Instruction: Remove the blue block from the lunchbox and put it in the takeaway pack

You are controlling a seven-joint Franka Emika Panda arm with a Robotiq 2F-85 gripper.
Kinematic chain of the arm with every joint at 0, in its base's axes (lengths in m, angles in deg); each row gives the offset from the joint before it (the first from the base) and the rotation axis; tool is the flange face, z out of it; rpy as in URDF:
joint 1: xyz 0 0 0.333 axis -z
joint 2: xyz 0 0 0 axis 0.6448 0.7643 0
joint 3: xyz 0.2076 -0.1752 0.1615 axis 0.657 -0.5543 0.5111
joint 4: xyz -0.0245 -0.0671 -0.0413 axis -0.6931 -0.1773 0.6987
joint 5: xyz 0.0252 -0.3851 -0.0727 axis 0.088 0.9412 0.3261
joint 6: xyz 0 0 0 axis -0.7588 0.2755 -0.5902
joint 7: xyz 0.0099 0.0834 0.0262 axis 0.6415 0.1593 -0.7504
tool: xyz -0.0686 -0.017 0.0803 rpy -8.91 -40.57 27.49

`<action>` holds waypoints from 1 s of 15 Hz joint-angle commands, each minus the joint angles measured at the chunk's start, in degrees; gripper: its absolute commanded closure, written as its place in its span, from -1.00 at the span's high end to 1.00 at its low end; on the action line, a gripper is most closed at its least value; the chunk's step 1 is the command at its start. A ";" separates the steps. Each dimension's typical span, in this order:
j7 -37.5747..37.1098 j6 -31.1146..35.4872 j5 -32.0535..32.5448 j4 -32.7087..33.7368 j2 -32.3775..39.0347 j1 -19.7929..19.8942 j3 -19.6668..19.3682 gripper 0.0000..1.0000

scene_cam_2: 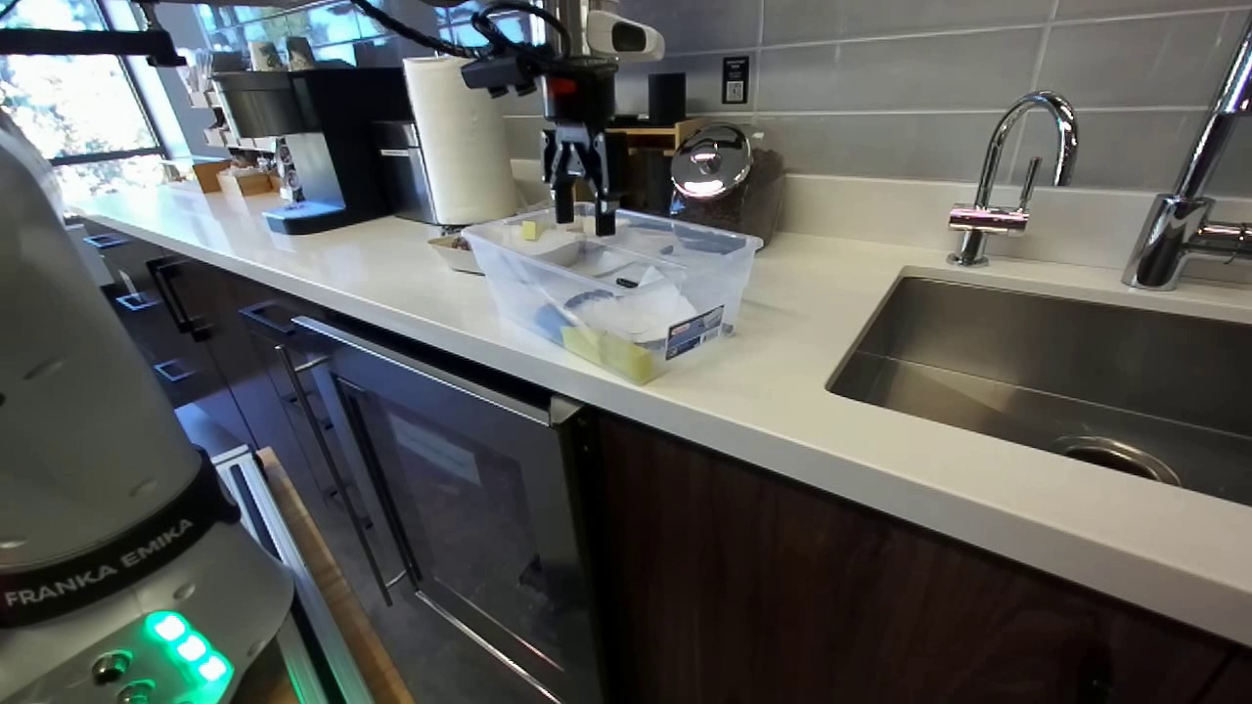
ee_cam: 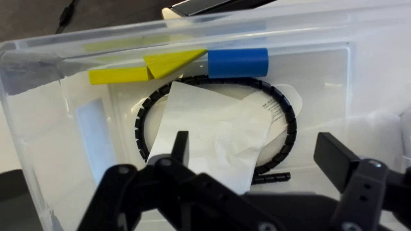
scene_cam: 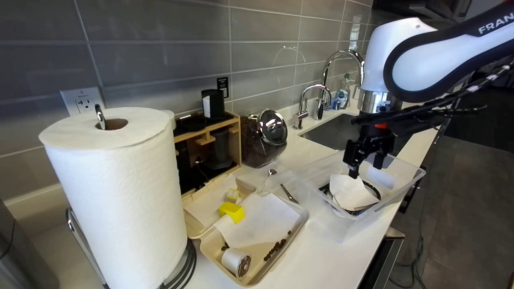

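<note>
Find blue block (ee_cam: 238, 63) at upper centre of wrist view, in clear tub (ee_cam: 321, 77). With gripper (ee_cam: 258, 149) wide and empty, move over it, minding yellow wedge (ee_cam: 171, 64) and black ring (ee_cam: 291, 125) close by.

In an exterior view we're tight on the paper roll (scene_cam: 114, 196) at left, gazing along the counter (scene_cam: 315, 265)! In an exterior view, robot base (scene_cam_2: 108, 460) lower left, we face the wall (scene_cam_2: 910, 68) aslant! Both exterior views share the clear tub (scene_cam: 347, 224); the wrist view peers down inside, close!
</note>
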 commanded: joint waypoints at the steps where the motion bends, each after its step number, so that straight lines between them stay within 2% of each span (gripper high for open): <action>1: 1.91 0.97 -2.19 0.79 4.60 -0.61 -1.02 1.00; 8: 6.57 0.06 -5.72 1.71 9.68 -0.82 -1.48 1.00; 15: 8.73 -2.58 -6.43 3.09 12.49 -0.68 -1.55 1.00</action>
